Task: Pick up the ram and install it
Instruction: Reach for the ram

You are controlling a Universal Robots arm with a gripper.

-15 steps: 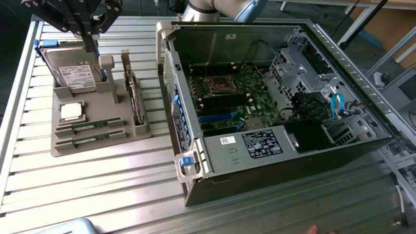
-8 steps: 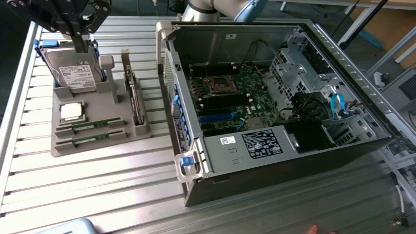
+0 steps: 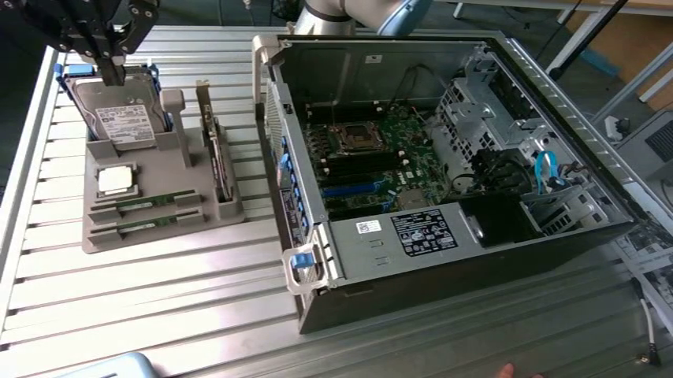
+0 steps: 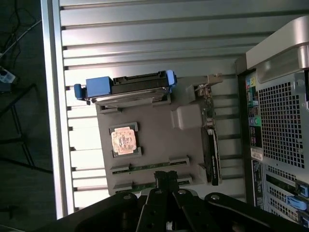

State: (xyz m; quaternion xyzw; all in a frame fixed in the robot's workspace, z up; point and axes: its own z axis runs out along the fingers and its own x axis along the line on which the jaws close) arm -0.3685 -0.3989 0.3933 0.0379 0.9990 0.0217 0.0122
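Evidently the task is at its very start: nothing has been picked up and nothing has been installed. Two sticks of ram [image 3: 142, 204] are seen seated side by side in parallel slots of a grey holder tray [image 3: 158, 236]. The tray is set on a slatted metal table [image 3: 158, 299], at the exterior view's left of an open computer case [image 3: 421, 260]. Both sticks are untouched. The gripper [image 3: 112, 72] is seen hanging above the tray, well clear of it, with its fingers pressed together and nothing held between them. In the wrist view its closed tips are lined up over the slot end of the tray, where the ram lies. A hard drive [image 3: 126, 118] with blue brackets, a square processor chip [image 3: 113, 179] and an upright expansion card [image 3: 217, 153] are also kept on the tray. Inside the case a green motherboard [image 3: 368, 157] is exposed, so the whole job is judged to be left: grasping a stick, carrying it across and pressing it into its socket. Several things are hard to make out. The upper part of the gripper is cut off by the edge of the exterior view, and in the wrist view part of the second stick is covered by the gripper's dark body. The memory sockets on the motherboard are small and shadowed, so it cannot be told whether any is already filled
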